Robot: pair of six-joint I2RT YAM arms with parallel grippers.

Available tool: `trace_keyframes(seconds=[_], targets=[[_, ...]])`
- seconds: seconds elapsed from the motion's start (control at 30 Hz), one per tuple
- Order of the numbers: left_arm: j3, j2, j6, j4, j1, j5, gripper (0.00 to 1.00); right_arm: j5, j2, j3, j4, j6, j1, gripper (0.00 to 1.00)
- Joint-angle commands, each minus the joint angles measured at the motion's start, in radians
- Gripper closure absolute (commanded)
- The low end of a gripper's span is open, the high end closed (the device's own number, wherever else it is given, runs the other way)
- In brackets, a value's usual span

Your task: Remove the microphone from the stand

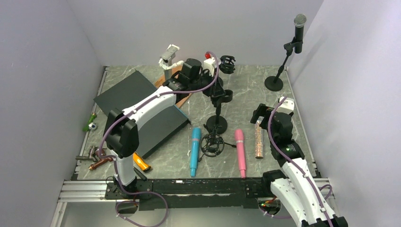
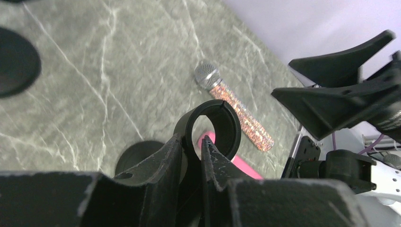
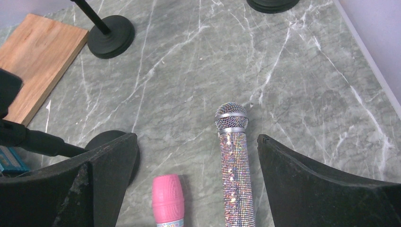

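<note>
A black microphone [image 1: 299,27] with a silver mesh head sits upright in the clip of a tall stand [image 1: 274,83] at the far right corner; neither gripper is near it. My left gripper [image 2: 191,140] is shut on the neck of an empty black ring clip [image 2: 215,125], which tops a second stand [image 1: 216,124] at mid-table. My right gripper [image 3: 197,138] hangs open and holds nothing. It is over a glitter-covered microphone [image 3: 235,161] that lies flat on the table beside a pink microphone [image 3: 168,198].
A blue microphone [image 1: 194,151] and a black shock mount [image 1: 212,144] lie near the front. A wooden board [image 3: 35,61] and dark mats [image 1: 125,90] fill the back left. Another mount [image 1: 227,64] stands at the back wall. Small tools [image 1: 94,158] lie at the left edge.
</note>
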Motion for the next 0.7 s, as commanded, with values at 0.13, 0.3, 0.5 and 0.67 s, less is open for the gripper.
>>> trace_keyframes(seconds=[0.13,0.3,0.5,0.67], targets=[[0.062,0.059,0.032,-0.196,0.008,-0.019,0.73,0.014,0.006,0.0,0.046,-0.001,0.001,0.0],[0.213,0.007,0.035,-0.268,0.008,-0.012,0.37,0.011,0.006,-0.003,0.05,-0.001,0.002,0.0],[0.563,0.032,0.084,-0.487,0.057,-0.014,0.35,0.012,0.042,0.004,0.052,-0.002,0.001,0.0],[0.427,-0.136,0.056,-0.418,0.075,-0.058,0.35,0.008,0.058,0.005,0.05,-0.001,0.002,0.0]])
